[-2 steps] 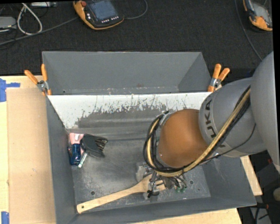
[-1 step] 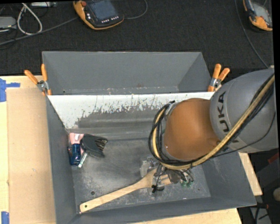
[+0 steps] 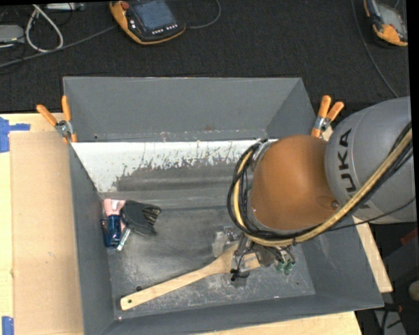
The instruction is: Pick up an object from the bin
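Observation:
A long wooden spatula (image 3: pixel 175 283) lies along the bin's front, its handle end at the lower left and its blade end at the right, under the arm. My gripper (image 3: pixel 240 264) hangs low over that blade end, just below the orange cover; one dark fingertip shows beside the wood. A small green piece (image 3: pixel 286 266) lies just right of the gripper. At the left of the bin sit a black crumpled thing (image 3: pixel 141 218), a blue object (image 3: pixel 113 232) and a pink one (image 3: pixel 113 205), far from the gripper.
The orange cover and cables at the wrist hide most of the gripper and the bin's right part. The bin's back wall slopes up steeply.

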Controlling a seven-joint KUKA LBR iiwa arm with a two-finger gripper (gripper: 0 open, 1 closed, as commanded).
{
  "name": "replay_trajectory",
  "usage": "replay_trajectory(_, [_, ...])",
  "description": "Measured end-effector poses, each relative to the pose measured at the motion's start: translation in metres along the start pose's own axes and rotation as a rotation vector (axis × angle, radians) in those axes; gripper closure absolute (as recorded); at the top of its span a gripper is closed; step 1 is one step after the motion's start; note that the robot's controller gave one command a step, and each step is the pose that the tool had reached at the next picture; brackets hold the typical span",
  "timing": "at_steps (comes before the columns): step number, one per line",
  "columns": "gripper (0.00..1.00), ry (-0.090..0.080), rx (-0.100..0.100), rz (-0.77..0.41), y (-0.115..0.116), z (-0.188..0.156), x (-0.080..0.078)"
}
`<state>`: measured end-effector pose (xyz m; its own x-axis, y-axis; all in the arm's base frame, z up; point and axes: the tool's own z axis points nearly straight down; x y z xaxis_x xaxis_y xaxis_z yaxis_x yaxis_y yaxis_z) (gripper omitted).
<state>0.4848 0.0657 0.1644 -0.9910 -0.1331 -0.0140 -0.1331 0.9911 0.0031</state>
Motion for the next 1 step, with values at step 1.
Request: replay_trajectory(1, [1.00, 0.002, 0.000, 0.002, 0.0003, -0.0107, 0.0003])
